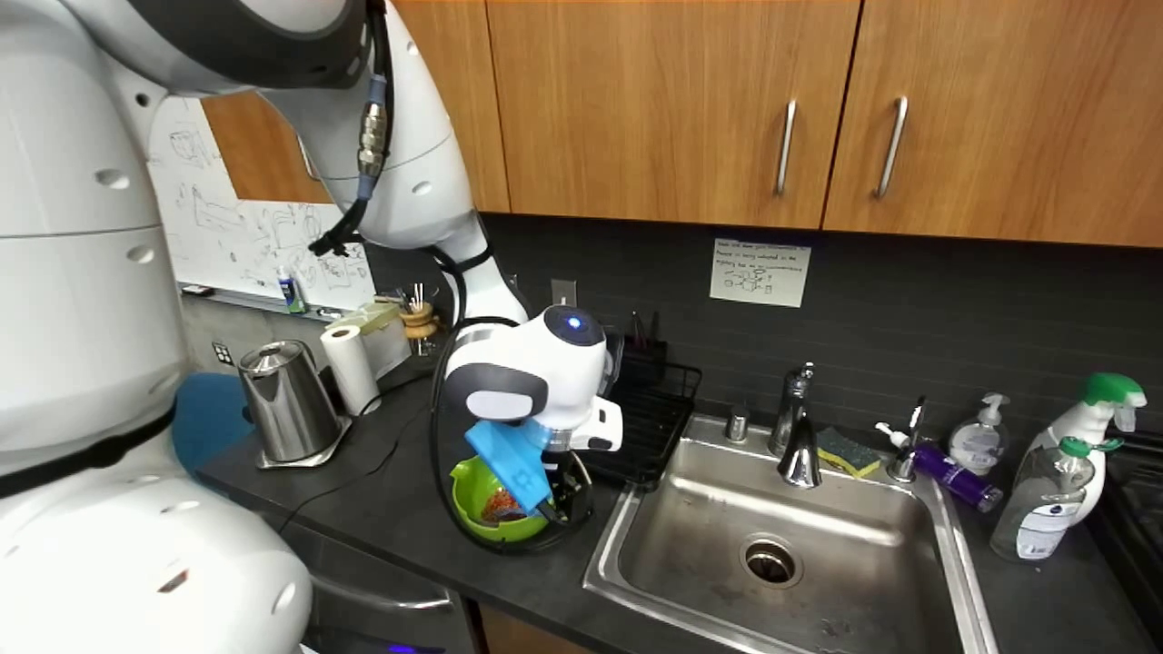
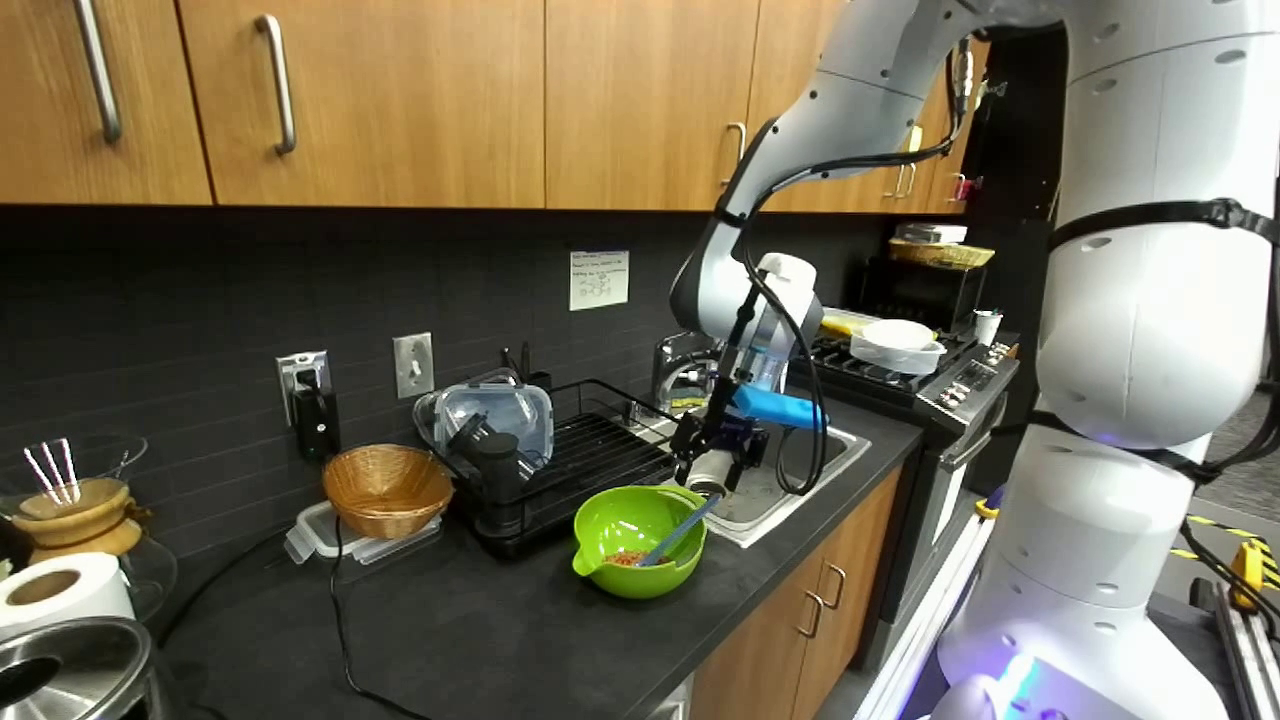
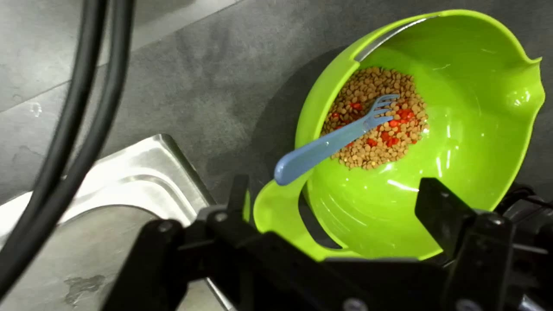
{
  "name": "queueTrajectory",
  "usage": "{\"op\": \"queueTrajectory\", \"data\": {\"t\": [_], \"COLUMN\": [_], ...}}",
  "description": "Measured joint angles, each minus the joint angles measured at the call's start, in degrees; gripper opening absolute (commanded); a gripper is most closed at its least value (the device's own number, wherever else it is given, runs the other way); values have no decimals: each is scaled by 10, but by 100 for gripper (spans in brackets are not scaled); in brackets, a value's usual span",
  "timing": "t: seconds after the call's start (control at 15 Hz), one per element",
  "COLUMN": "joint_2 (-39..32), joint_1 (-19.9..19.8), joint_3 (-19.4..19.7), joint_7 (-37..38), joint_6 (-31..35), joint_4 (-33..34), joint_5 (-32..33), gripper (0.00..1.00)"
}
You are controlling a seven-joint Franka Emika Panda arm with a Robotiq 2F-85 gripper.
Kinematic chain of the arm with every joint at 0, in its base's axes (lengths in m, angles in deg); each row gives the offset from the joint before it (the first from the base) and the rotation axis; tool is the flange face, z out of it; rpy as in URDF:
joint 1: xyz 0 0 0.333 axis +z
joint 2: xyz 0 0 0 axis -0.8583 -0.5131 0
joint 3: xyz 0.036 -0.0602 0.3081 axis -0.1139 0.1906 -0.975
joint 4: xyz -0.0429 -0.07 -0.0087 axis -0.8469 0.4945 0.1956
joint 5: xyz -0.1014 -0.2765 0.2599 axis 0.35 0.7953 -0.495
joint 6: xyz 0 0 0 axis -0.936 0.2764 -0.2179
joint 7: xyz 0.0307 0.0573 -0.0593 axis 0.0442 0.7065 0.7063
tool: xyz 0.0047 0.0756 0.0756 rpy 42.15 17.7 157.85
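1. Wrist view: the tool (image 3: 336, 192) is released, its fingers spread wide, with nothing visibly pinched between them. A green bowl (image 3: 471, 164) sits upright on the tabletop (image 3: 233, 99), its loop handle (image 3: 276, 211) just beside one finger; whether they touch, I cannot tell. A blue fork (image 3: 337, 141) lies with its tines on brown grains (image 3: 376, 84) and red bits (image 3: 405, 115), its handle crossing the rim. As I judge it, the contents and fork are already in place, while a grip on fork or bowl is not yet made.

2. In an exterior view, the bowl is near the sink (image 1: 872, 545), partly hidden by the tool and a blue strip (image 1: 509, 463). The fork cannot be made out there. A kettle (image 1: 289, 404) and paper roll (image 1: 350, 368) stand well apart from the bowl.

3. In an exterior view, the fork's handle leans toward the tool. The bowl rests near a dish rack (image 2: 605, 440), with a woven basket (image 2: 385, 520) farther along; nothing appears lifted.
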Motion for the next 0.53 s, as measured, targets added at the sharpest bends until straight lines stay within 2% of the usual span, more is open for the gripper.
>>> {"op": "queueTrajectory", "data": {"t": [0.47,0.53], "joint_2": [0,0], "joint_1": [0,0], "joint_3": [-1,-1], "joint_7": [-23,-25], "joint_6": [-1,-1], "joint_4": [6,7], "joint_5": [-6,-6], "gripper": [12,56]}}
